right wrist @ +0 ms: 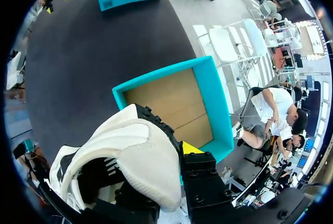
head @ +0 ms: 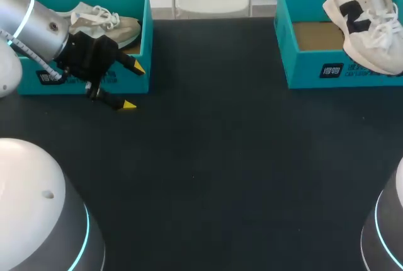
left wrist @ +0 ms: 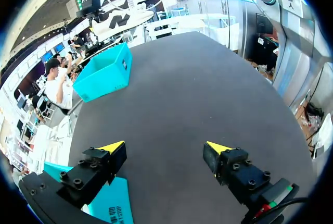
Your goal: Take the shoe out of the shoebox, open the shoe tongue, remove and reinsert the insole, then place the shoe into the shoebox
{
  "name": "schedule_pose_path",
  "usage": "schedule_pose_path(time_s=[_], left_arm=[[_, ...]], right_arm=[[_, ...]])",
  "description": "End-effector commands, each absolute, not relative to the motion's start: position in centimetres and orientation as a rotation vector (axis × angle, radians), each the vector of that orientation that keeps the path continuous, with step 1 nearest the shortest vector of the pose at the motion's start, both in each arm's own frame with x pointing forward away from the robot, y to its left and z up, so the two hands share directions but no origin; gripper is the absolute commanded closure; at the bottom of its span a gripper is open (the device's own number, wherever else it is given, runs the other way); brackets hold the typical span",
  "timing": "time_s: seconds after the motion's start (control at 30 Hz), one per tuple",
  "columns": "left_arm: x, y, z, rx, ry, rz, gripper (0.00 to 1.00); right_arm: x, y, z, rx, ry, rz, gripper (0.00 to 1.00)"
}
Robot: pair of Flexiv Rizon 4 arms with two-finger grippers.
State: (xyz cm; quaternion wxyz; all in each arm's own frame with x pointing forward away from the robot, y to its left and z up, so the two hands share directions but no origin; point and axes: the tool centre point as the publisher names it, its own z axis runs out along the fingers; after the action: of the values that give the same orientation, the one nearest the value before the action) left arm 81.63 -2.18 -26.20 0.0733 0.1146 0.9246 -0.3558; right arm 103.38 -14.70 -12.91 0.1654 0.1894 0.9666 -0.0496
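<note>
1. Right gripper [right wrist: 179, 164] is clamped on the white shoe [head: 368, 28]. One yellow tip shows against the upper; the other is hidden behind it.
2. The shoe hangs tilted over the front wall of the right shoebox [head: 315, 69], above its cardboard floor. I judge it is out of the box so the tongue and insole can be worked.
3. Left gripper [head: 132, 86] hovers with fingers wide apart, holding nothing, just in front of the left shoebox [head: 145, 44], where a beige shoe [head: 110, 25] lies. It is likely parked until I need a second hold.
4. The tabletop [head: 220, 157] between the boxes looks the sensible spot to set the shoe down.
</note>
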Motion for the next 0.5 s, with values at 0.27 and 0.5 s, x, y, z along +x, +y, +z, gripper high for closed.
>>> schedule_pose_path(time_s=[0.27,0.5], left_arm=[[81.6,-2.1,-26.2,0.345,2.777,-1.066,0.0],[81.6,-2.1,-26.2,0.345,2.777,-1.066,0.0]], right_arm=[[103.0,-14.9,-12.9,0.534,2.747,-0.13,1.0],[103.6,-16.9,-13.5,0.558,2.742,-0.142,1.0]])
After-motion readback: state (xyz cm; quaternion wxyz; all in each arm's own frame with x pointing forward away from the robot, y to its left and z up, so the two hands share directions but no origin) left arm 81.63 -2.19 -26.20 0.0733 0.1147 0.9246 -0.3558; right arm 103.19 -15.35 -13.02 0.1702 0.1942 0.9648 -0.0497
